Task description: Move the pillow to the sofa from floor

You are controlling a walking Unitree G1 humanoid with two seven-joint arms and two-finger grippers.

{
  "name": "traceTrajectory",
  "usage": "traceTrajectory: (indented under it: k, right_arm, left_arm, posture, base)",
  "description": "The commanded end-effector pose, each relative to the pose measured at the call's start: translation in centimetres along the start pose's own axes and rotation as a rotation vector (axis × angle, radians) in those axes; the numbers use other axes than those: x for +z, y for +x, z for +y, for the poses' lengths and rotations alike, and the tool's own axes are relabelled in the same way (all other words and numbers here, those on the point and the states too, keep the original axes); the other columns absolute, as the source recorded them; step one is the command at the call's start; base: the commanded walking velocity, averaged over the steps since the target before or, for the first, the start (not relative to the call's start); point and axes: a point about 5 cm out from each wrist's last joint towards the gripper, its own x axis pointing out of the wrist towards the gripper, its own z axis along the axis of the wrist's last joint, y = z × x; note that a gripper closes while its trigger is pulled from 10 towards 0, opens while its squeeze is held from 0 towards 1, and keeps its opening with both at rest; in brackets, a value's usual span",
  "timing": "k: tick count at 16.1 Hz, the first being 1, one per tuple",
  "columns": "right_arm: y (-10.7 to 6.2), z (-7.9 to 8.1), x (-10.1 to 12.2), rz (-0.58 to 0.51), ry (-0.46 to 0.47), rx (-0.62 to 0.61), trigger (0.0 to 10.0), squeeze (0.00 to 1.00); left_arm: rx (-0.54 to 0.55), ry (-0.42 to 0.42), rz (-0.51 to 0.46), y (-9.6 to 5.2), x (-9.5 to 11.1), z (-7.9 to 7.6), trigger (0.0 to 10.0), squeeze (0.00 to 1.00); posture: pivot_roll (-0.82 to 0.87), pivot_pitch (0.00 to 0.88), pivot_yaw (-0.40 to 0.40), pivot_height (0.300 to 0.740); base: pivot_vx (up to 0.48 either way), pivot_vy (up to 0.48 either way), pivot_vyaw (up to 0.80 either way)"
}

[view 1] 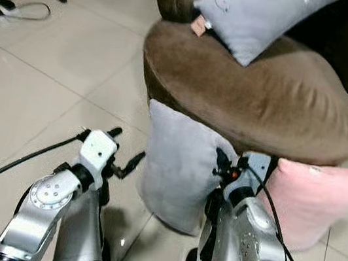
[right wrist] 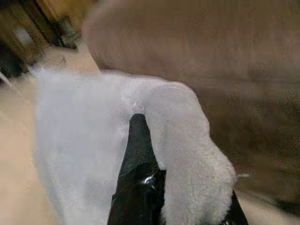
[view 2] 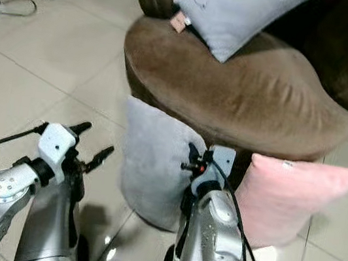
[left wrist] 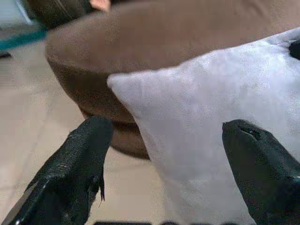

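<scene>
The grey pillow (view 1: pixel 177 171) stands on the floor against the brown sofa (view 1: pixel 265 95). Our right gripper (right wrist: pixel 154 154) pinches its sofa-side edge; our left gripper (view 1: pixel 124 152) gapes wide beside it. We should clamp both edges before lifting.

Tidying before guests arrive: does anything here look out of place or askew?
Yes. Two cushions stand on the tiled floor, propped against the brown velvet sofa: a grey plush pillow and a pink plush pillow. The right tool pinches the grey one's upper corner. Another grey pillow lies tilted on the seat.
</scene>
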Motion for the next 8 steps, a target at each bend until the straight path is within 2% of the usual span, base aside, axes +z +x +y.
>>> traceTrajectory:
  k: [1, 3, 4, 5, 8]
  right_arm:
    - [-0.2, 0.0, 2.3, -0.099, 0.036, -0.006, 0.0, 0.00]
    - [-0.7, 0.5, 4.0, -0.155, 0.059, 0.007, 0.0, 0.00]
    - [-1.0, 0.9, 5.4, -0.221, 0.061, 0.021, 0.0, 0.00]
    - [-1.0, 1.3, 6.9, -0.256, 0.036, 0.015, 10.0, 0.00]
    - [-1.3, 1.6, 8.3, -0.269, -0.017, 0.035, 10.0, 0.00]
  left_arm:
    - [0.039, 0.008, -0.014, 0.0, 0.2, 0.3, 10.0, 0.20]
    - [0.058, 0.003, -0.041, 0.2, 0.6, 0.1, 10.0, 0.20]
    - [0.066, 0.009, -0.055, 0.4, 0.8, 0.1, 10.0, 0.20]
    - [0.103, 0.015, -0.083, 0.8, 1.5, 0.4, 10.0, 0.19]
    - [0.179, 0.032, -0.125, 1.5, 2.9, 1.1, 10.0, 0.18]
  posture:
    - [0.01, 0.001, -0.008, 0.421]
    - [0.00, 0.000, -0.011, 0.421]
    - [0.00, 0.000, -0.013, 0.421]
    - [0.00, 0.000, -0.016, 0.421]
    - [0.00, 0.000, -0.026, 0.426]
  base:
    - [0.000, 0.000, 0.00]
    - [0.000, 0.000, 0.00]
    - [0.000, 0.000, 0.00]
    - [0.000, 0.000, 0.00]
    - [0.000, 0.000, 0.00]
